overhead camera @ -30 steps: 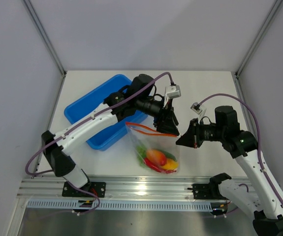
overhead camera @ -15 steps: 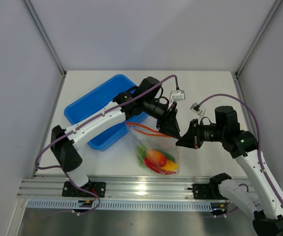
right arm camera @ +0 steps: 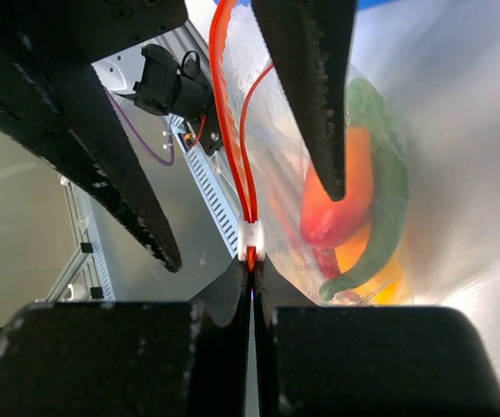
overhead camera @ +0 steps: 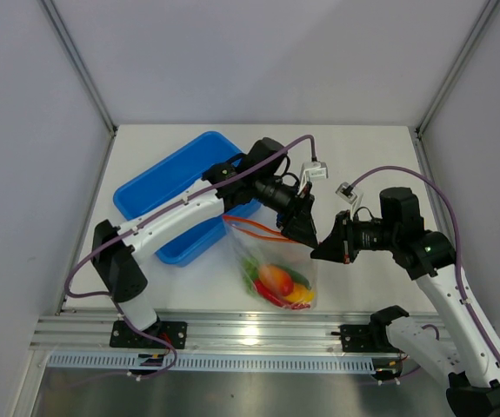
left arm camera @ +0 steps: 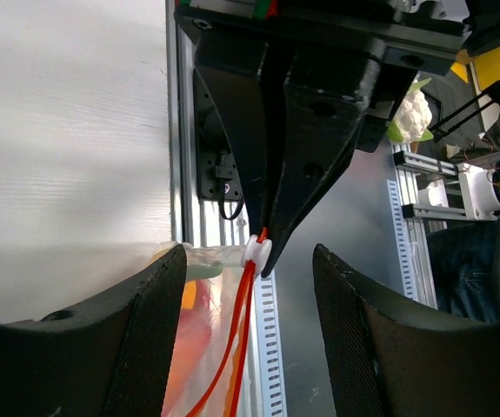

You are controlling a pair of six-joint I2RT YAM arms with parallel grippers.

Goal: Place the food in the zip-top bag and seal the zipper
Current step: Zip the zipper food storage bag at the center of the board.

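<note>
The clear zip-top bag (overhead camera: 267,252) stands on the table with the food (overhead camera: 277,282) inside: a red-orange fruit (right arm camera: 332,204), a green pepper (right arm camera: 384,208) and a yellow-orange piece. The red-orange zipper (right arm camera: 229,130) runs to a white slider (right arm camera: 251,236). My right gripper (right arm camera: 251,261) is shut on the zipper's end just behind the slider; it also shows in the top view (overhead camera: 322,248). My left gripper (left arm camera: 248,254) is open, its fingers (left arm camera: 150,321) on either side of the zipper (left arm camera: 241,330) at the slider (left arm camera: 257,250), not touching it. It also shows in the top view (overhead camera: 302,228).
A blue plastic tray (overhead camera: 158,187) lies at the back left, under my left arm. The aluminium rail (overhead camera: 232,330) runs along the table's near edge just in front of the bag. White walls enclose the table.
My left arm has lowered its gripper a little, at the bag's right end by the right gripper. The right gripper and the bag have held still.
</note>
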